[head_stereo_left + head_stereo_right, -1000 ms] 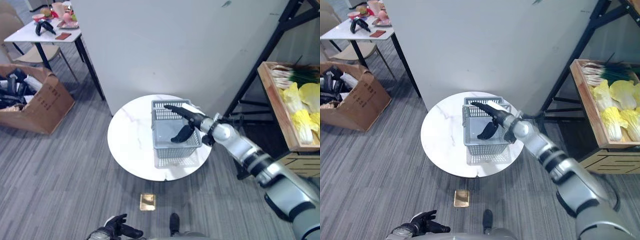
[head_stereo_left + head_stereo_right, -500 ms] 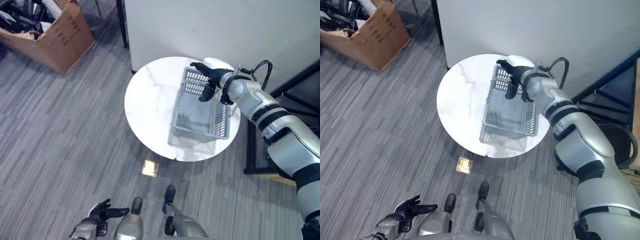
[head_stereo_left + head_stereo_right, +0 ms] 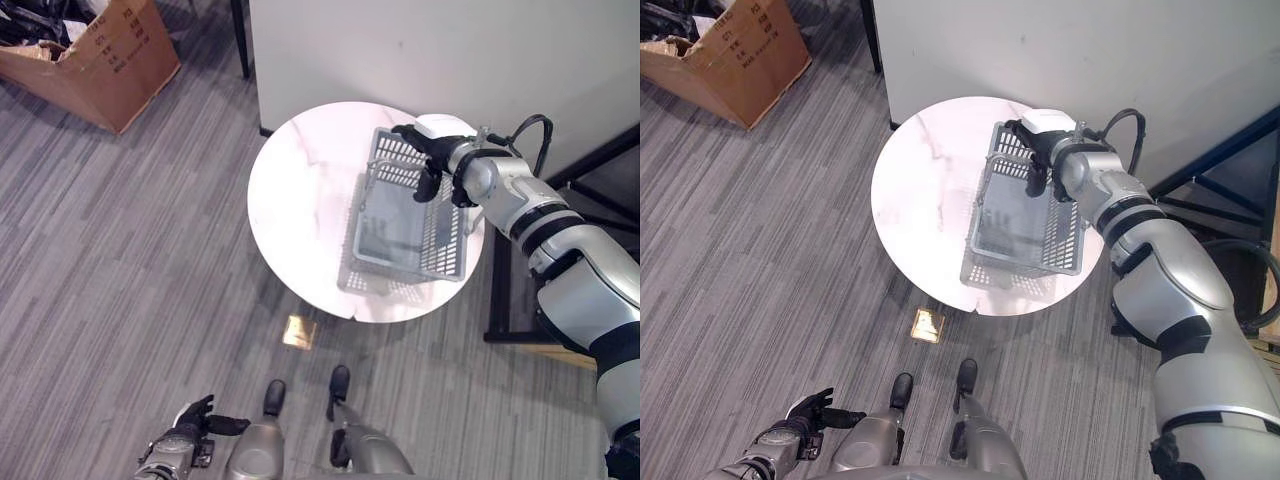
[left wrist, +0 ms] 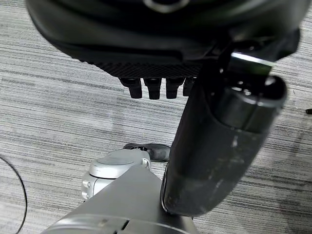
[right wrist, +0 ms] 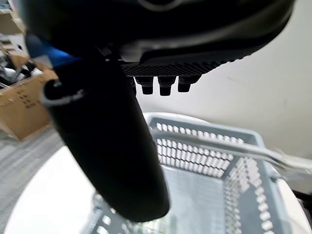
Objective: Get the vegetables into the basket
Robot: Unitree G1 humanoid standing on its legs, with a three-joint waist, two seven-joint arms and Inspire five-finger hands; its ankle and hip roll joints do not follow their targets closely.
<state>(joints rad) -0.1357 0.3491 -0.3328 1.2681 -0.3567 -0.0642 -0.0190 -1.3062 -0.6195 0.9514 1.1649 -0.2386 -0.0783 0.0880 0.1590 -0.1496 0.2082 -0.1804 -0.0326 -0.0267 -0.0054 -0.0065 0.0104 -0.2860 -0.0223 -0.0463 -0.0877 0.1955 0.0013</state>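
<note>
Grey plastic basket (image 3: 410,225) sits on the round white marble table (image 3: 300,220), toward its 3 o'clock edge, nothing visible inside. Right hand (image 3: 428,160) hovers over the basket's far rim at 12 o'clock, fingers loose and spread, holding nothing. Left hand (image 3: 180,440) hangs low at 7 o'clock over the grey floor (image 3: 120,260), fingers relaxed; cardboard box (image 3: 95,50) at 11 o'clock.

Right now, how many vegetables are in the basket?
0. The grey basket on the round white table shows a bare floor through its mesh. The right hand over its far rim holds nothing; the left hand hangs low.
</note>
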